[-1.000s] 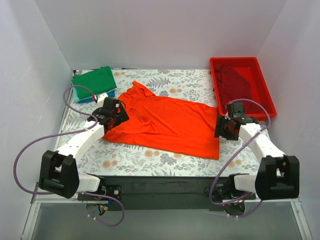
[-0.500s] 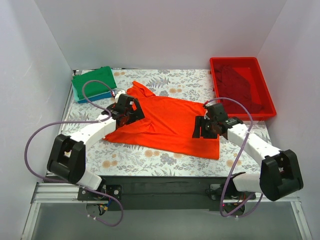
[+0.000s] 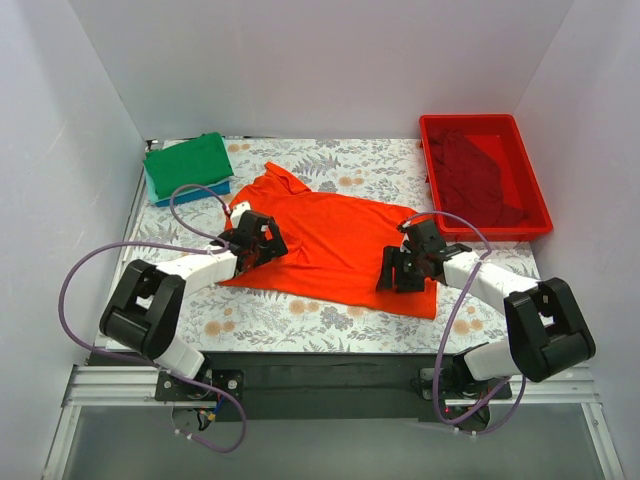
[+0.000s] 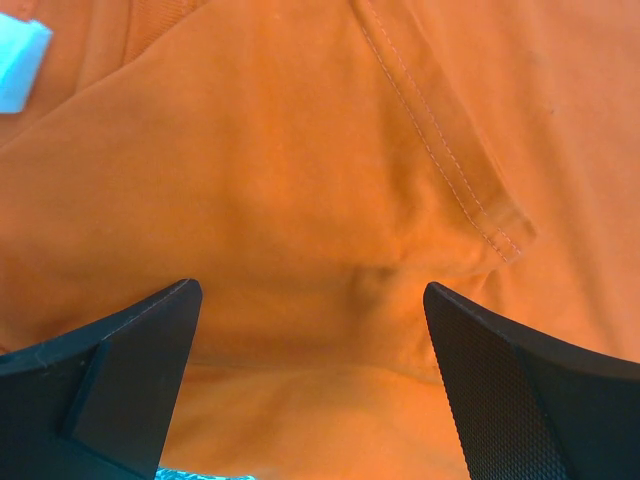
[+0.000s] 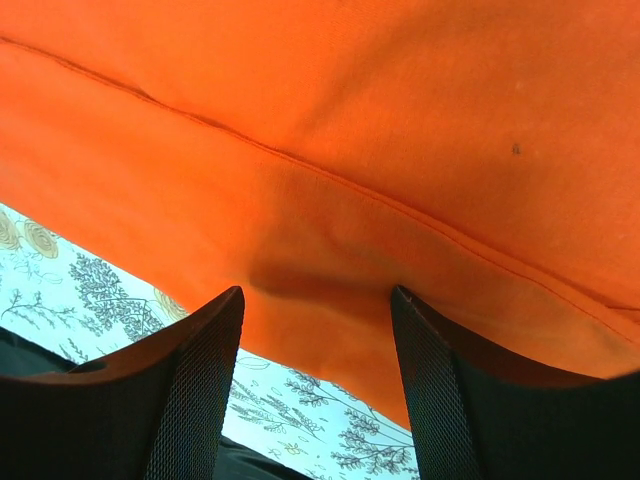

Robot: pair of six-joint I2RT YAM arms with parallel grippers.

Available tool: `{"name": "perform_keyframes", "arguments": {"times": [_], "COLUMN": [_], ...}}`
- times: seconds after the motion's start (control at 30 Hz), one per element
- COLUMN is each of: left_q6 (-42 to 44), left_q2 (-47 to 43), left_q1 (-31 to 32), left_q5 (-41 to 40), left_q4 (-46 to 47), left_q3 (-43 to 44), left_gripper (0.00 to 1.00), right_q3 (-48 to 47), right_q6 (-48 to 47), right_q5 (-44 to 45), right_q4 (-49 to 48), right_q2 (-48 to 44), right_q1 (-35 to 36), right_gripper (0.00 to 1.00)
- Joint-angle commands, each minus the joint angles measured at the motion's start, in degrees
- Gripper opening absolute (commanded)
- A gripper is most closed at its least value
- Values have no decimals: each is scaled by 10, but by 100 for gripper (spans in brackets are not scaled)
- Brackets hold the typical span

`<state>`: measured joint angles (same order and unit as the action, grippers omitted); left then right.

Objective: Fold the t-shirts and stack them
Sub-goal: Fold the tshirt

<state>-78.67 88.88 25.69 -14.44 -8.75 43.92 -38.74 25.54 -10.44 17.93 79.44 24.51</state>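
A bright orange-red t-shirt [image 3: 335, 245] lies spread flat on the floral table, collar toward the back left. My left gripper [image 3: 262, 240] is open and low over its left sleeve area. In the left wrist view the open jaws [image 4: 310, 330] have only orange cloth [image 4: 300, 200] between them, beside a stitched sleeve hem [image 4: 450, 160]. My right gripper [image 3: 395, 272] is open over the shirt's near right part. In the right wrist view the jaws [image 5: 315, 330] straddle the shirt's edge [image 5: 330, 310]. A folded green shirt [image 3: 188, 165] lies on a blue one [image 3: 208, 190] at the back left. A dark red shirt [image 3: 478, 170] lies in the bin.
A red plastic bin [image 3: 541, 200] stands at the back right. The floral tablecloth [image 3: 300, 312] shows in front of the shirt and in the right wrist view [image 5: 90, 290]. White walls close in the left, back and right sides. Purple cables loop beside both arms.
Both grippers have moved from the shirt's outer edges inward over the cloth, then a little toward the near edge. The shirt's near left edge has shifted slightly. Both stay open.
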Motion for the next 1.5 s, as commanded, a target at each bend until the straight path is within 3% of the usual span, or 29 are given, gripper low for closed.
{"name": "perform_keyframes", "arguments": {"times": [0.0, 0.27, 0.57, 0.8, 1.13, 1.27, 1.47], "left_q6": [-15, -76, -137, -125, -77, -68, -68], "left_q2": [-24, -85, -191, -272, -180, -102, -54], "left_q1": [-3, -2, 1, 7, 8, 12, 14], "left_q5": [-52, -96, -76, -87, -75, -39, -16], "left_q4": [-19, -92, -152, -202, -186, -136, -85], "left_q3": [-31, -91, -143, -99, 34, 52, 32], "left_gripper": [94, 94, 93, 93, 93, 93, 93], "right_q3": [34, 60, 117, 96, -43, -62, -50], "right_q6": [2, 9, 41, 53, 10, -6, -9], "right_q5": [-13, 7, -4, -13, 24, 24, 6], "right_q4": [-2, 64, 105, 128, 149, 109, 57], "right_q2": [8, -48, -146, -198, -147, -88, -27], "right_q1": [5, 15, 17, 19, 19, 20, 19], "right_gripper": [68, 68, 69, 69, 74, 75, 74]}}
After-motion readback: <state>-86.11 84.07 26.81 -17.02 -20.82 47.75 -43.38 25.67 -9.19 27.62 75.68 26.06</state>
